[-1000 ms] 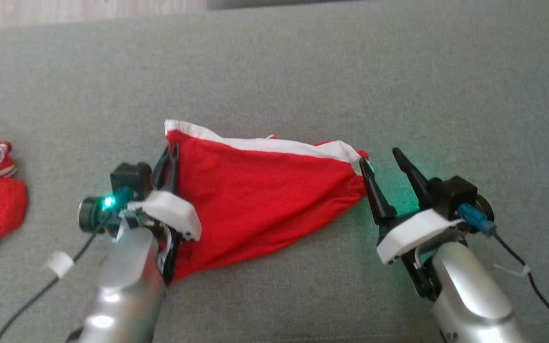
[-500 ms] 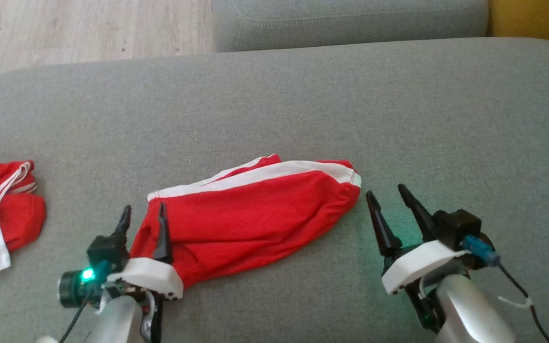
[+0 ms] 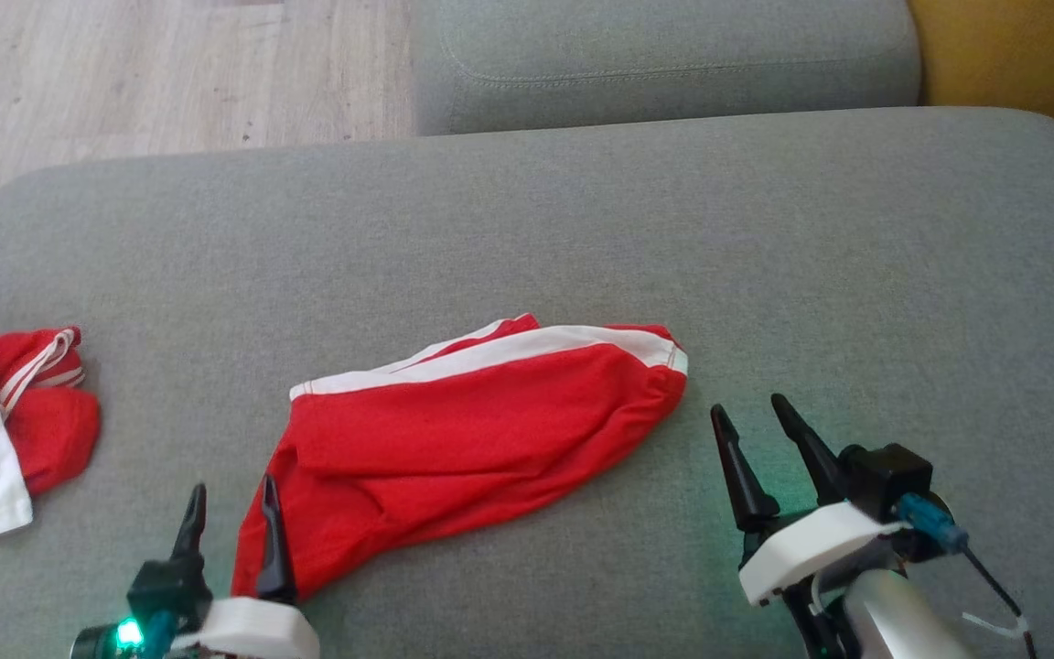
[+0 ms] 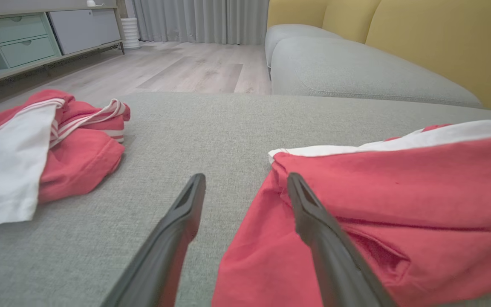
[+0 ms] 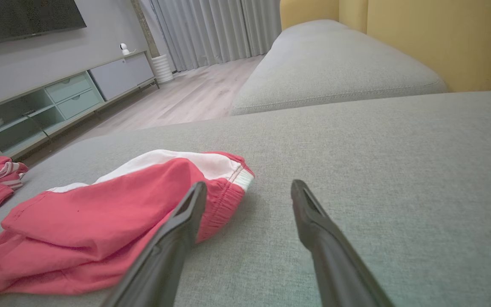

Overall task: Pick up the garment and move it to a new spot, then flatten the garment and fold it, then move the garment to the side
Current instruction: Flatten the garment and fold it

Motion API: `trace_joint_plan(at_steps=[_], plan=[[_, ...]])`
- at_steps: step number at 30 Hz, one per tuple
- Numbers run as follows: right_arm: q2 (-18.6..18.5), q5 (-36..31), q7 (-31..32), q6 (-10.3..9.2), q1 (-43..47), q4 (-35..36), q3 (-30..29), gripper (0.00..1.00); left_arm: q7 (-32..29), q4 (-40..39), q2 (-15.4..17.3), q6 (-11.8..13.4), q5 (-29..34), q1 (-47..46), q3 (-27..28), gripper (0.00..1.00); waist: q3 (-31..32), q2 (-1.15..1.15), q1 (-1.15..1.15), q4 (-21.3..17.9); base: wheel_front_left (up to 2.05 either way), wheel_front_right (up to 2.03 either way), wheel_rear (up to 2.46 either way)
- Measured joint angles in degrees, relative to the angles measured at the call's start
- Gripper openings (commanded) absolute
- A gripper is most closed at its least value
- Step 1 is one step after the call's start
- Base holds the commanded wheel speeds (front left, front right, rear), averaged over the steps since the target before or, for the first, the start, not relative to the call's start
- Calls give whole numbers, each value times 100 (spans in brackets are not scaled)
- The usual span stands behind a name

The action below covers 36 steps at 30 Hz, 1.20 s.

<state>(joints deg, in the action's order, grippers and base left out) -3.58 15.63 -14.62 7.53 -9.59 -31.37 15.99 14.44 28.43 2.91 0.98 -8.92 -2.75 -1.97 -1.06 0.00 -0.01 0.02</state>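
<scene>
The left gripper (image 3: 232, 487) sits at the near left of the grey sofa seat (image 3: 582, 229) with its two dark fingers spread wide. In the left wrist view, its left finger (image 4: 186, 209) stands over bare cushion, while its right finger (image 4: 309, 213) crosses in front of the near-left corner of the garment (image 3: 481, 430). Whether that finger touches the cloth cannot be told. The fabric is not pinched: the gap between the fingers shows grey upholstery and only the cloth's left edge.

The right gripper (image 3: 748, 407) is at the near right, its fingers likewise spread and closed on nothing. It stands just beside the garment's right end, where the gathered white-trimmed hem lies. In the right wrist view, its left finger (image 5: 186, 213) overlaps that hem and its right finger is over plain cushion.

The garment, red with a white stripe along its far edge, lies loosely flattened and creased in the middle of the seat, between the two grippers. A crumpled red-and-white pile of clothes (image 3: 24, 403) rests well apart at the far left edge of the seat.
</scene>
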Motion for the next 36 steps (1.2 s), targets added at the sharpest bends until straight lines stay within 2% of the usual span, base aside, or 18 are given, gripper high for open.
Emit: trace_joint_plan(at_steps=[5, 13, 18, 24, 36], plan=[[5, 62, 0, 0, -35, -18, 48, 100, 0, -75, -12, -52, 1, -15, 3, 100, -59, 0, 0, 17, 0, 0, 0], [8, 615, 0, 0, -391, -361, 192, 100, 0, -99, -20, -107, -42, -252, -178, 100, -353, 0, 1, 68, 0, 0, 0], [8, 1511, 0, 0, -927, -666, 288, 100, 0, -97, -35, -138, -121, -447, -403, 100, -615, 0, 2, 205, 0, 0, 0], [8, 2822, 0, 0, -1153, -1099, 660, 100, 0, -89, -38, -148, -121, -547, -545, 100, -849, 0, 2, 400, 0, 0, 0], [-55, 3922, -2, 0, -1597, -1167, 1319, 100, 0, -77, -41, -141, -181, -672, -573, 100, -1052, 0, 1, 501, 0, 0, 0]])
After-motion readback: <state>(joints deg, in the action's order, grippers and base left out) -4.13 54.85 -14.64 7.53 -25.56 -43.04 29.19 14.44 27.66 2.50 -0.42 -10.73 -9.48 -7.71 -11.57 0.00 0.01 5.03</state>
